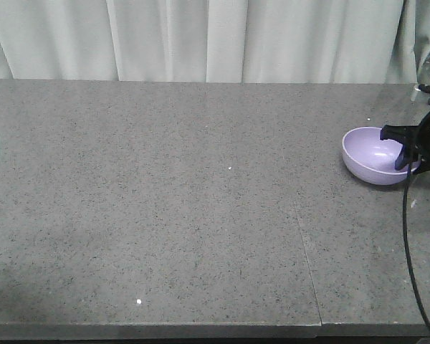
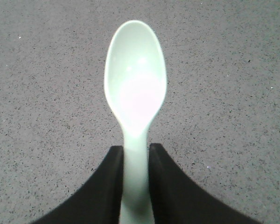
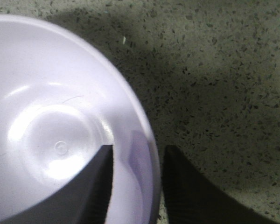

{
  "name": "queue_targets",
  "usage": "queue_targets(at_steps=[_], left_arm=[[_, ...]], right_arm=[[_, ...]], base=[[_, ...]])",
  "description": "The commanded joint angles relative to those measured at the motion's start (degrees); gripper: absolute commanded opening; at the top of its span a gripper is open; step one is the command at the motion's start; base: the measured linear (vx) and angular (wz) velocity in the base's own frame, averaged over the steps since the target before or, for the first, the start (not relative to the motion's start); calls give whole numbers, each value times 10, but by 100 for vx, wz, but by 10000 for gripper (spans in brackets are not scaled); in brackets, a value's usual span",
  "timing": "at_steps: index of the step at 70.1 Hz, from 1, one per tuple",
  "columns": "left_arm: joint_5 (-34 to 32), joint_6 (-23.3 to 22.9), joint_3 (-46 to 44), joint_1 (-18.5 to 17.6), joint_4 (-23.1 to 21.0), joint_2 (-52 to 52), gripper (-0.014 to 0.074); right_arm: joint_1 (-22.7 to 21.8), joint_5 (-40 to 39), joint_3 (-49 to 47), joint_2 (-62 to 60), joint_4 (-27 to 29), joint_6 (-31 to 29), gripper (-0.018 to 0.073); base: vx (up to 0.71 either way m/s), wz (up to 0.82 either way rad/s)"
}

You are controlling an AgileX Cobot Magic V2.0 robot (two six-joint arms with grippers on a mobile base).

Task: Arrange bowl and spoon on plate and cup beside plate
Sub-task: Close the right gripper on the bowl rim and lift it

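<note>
Spoon, pinched at its handle by our left hand, may swivel loose; our right hand straddles the bowl rim, grip uncertain.

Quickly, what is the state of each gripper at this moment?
Left gripper: closed, holding the spoon by its handle.
Right gripper: closed on the rim of the bowl, one side inside, one outside.

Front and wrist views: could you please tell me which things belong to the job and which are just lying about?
Job: bowl, held at the rim by the right gripper; spoon, held by the left gripper. No plate or cup in view.
Not the job: table, curtain, cable.
</note>
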Motion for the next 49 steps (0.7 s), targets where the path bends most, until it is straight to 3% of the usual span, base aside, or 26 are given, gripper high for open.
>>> queue_targets(at_steps=[1, 15, 31, 49], left_arm=[[-37, -1, -15, 3, -5, -3, 125], [-37, -1, -15, 3, -5, -3, 125], [-37, -1, -15, 3, -5, -3, 125], [-37, -1, -15, 3, -5, -3, 125]], right_arm=[[-3, -20, -18, -39, 6, -7, 115], [-3, -23, -18, -47, 6, -10, -10], [-3, -9, -18, -92, 6, -20, -7], [-1, 70, -16, -161, 97, -86, -4]], base=[[0, 0], [0, 0], [0, 0], [0, 0]])
